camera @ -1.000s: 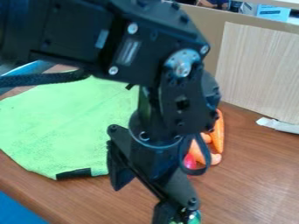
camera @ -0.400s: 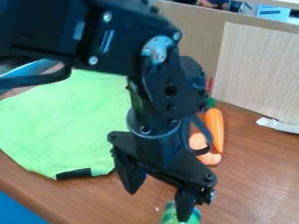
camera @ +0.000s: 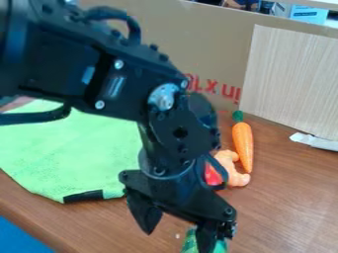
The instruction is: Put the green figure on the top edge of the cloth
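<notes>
Bare tabletop [camera: 284, 207] is offering a lateral corridor at the view's lower right. The cloth [camera: 59, 153] is lying low, leaving overhead passage beside the gripper [camera: 178, 242]. The carrot [camera: 243, 146], peach-coloured toy [camera: 236, 177] and red object [camera: 212, 175] are obstructing low travel behind; the cardboard wall [camera: 198, 44] is bounding the rear.

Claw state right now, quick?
Claw: open, fingers spread well apart, with no visible grip on the green object low in the view, partly hidden by one finger.
</notes>
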`<move>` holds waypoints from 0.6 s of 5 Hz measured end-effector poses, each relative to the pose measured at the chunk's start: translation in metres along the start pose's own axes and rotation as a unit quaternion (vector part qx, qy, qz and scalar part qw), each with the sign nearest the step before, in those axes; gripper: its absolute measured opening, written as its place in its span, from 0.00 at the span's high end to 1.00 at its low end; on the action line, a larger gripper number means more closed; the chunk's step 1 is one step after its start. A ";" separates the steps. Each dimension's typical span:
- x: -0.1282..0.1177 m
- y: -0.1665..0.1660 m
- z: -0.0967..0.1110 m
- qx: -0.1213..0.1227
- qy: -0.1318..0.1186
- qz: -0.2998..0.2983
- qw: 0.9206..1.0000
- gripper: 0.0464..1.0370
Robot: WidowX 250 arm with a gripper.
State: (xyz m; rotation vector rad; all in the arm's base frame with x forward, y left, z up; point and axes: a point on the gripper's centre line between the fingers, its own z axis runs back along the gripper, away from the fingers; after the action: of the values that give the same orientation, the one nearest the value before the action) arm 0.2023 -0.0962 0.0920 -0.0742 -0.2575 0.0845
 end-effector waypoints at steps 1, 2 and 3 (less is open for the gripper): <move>-0.001 -0.001 -0.007 0.002 -0.005 0.011 1.000 0.04; -0.002 -0.001 -0.016 0.006 -0.001 0.025 1.000 0.04; -0.002 0.001 -0.024 0.017 -0.002 0.054 0.998 0.04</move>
State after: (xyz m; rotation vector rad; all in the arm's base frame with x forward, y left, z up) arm 0.2064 -0.0965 0.0680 -0.0550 -0.2555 0.1967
